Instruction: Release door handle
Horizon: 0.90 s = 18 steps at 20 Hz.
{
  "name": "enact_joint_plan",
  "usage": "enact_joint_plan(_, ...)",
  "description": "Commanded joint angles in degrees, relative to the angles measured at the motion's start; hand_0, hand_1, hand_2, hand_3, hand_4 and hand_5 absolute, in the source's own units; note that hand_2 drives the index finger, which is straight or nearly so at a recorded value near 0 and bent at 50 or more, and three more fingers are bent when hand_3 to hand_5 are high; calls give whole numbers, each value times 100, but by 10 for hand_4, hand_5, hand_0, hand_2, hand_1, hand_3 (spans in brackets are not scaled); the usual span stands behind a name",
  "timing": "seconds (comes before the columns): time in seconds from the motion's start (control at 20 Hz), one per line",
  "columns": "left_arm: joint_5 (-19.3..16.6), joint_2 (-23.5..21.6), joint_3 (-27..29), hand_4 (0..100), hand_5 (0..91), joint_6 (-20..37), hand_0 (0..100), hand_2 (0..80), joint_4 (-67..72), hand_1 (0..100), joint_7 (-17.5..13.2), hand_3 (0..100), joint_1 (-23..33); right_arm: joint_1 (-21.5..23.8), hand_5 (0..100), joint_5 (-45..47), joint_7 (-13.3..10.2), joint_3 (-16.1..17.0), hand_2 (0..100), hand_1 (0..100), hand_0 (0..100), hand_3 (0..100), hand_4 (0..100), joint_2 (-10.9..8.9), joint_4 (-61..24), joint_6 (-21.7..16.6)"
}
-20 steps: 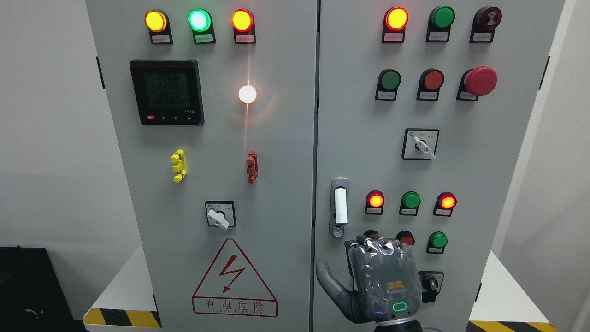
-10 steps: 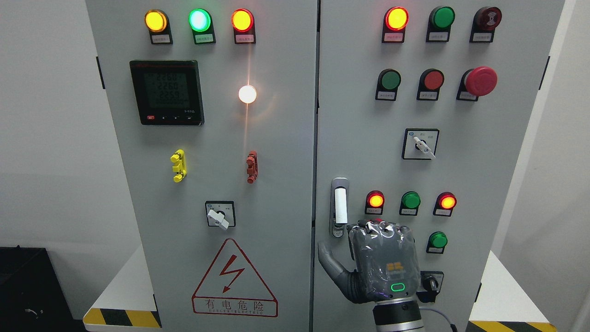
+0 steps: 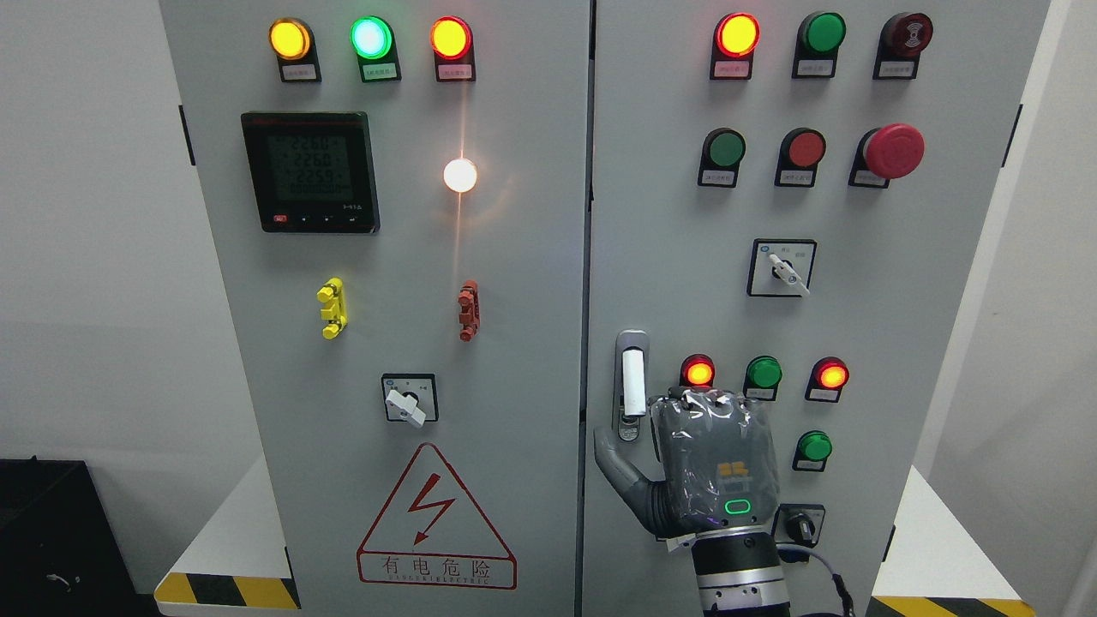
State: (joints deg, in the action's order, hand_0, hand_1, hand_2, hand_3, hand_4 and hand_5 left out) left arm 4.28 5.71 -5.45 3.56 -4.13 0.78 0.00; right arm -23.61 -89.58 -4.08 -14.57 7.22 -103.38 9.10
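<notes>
The door handle [image 3: 632,381] is a white upright lever in a silver plate near the left edge of the right cabinet door [image 3: 686,214]. My right hand [image 3: 677,420] comes up from the bottom edge, just below and right of the handle, with its back to the camera. Its fingers [image 3: 707,399] point toward the door and hold nothing. Its thumb [image 3: 610,450] is spread to the left, just under the handle's lock. The hand is close to the handle but does not grasp it. The left arm is out of view.
Lit lamps and push buttons [image 3: 763,374] sit right of the hand, with a key switch [image 3: 801,524] behind the wrist. A red mushroom button [image 3: 894,150] and a selector switch [image 3: 782,267] are higher up. The left door [image 3: 386,257] carries a meter, lamps and a warning triangle.
My right hand has risen along the right door and is now just right of the handle's lower part. Handle and doors have not moved.
</notes>
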Motion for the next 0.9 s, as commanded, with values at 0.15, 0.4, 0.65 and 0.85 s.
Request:
enact_joint_plan(0.15, -6, 0, 0, 0, 0, 5, 120, 0, -1, 556, 1, 0, 97, -196, 1000, 2, 30, 16, 1000, 273, 315, 1000, 1000, -1, 213, 13)
enact_joint_plan(0.4, 2, 0, 0, 0, 0, 5, 120, 0, -1, 556, 1, 0, 97, -223, 1000, 2, 30, 24, 1000, 286, 387, 1000, 1000, -1, 222, 13)
enact_joint_plan(0.65, 2, 0, 0, 0, 0, 5, 120, 0, -1, 556, 1, 0, 97, -232, 1000, 2, 22, 86, 1000, 303, 428, 1000, 1000, -1, 222, 13)
enact_joint_plan(0.85, 2, 0, 0, 0, 0, 5, 120, 0, -1, 556, 1, 0, 97, -223, 1000, 2, 13, 86, 1000, 324, 438, 1000, 1000, -1, 222, 13)
